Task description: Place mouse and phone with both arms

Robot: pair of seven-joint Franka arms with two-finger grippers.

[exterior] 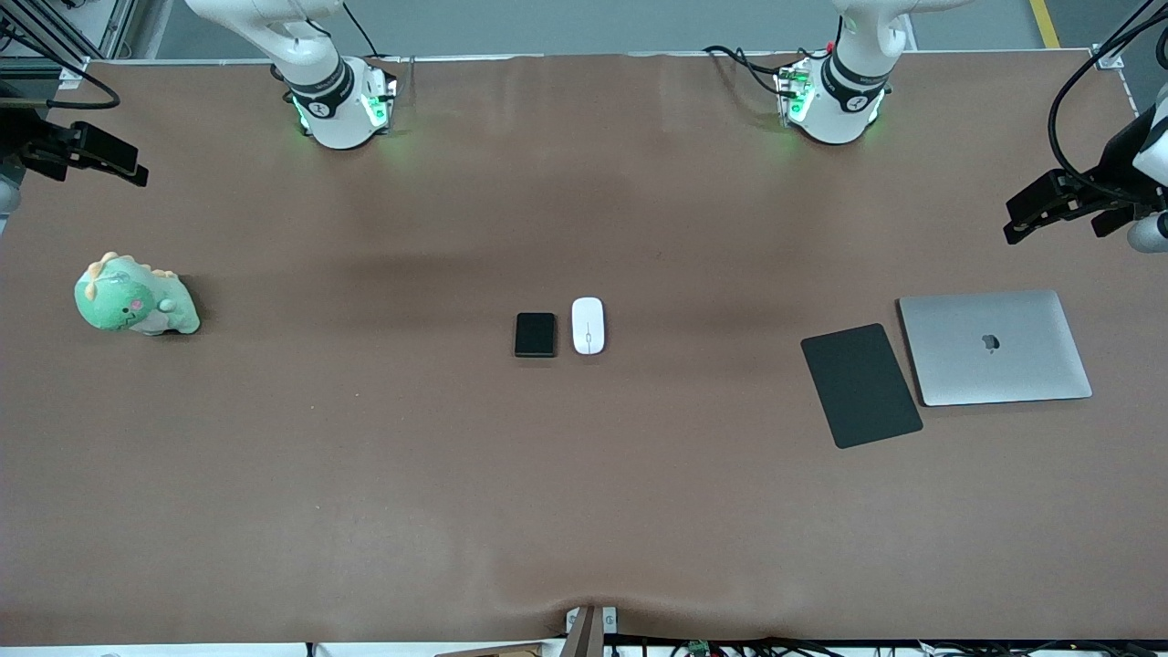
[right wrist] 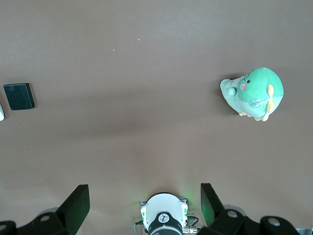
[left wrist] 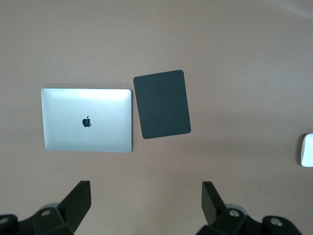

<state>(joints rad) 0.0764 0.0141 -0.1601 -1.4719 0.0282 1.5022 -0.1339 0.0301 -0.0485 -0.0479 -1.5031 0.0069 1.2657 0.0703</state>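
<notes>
The white oval mouse [exterior: 588, 325] and the small black phone [exterior: 535, 334] lie side by side at the middle of the table, the mouse toward the left arm's end. My left gripper [exterior: 1036, 214] is raised over the left arm's end of the table; in the left wrist view it [left wrist: 145, 200] is open and empty, with the mouse [left wrist: 307, 150] at the frame's edge. My right gripper [exterior: 109, 160] is raised over the right arm's end; in the right wrist view it [right wrist: 145, 203] is open and empty, with the phone [right wrist: 19, 96] far from it.
A large flat black mouse pad [exterior: 860, 384] and a closed silver laptop [exterior: 995, 347] lie beside each other toward the left arm's end. A green plush dinosaur [exterior: 135, 297] sits toward the right arm's end. Brown table cover [exterior: 584, 502].
</notes>
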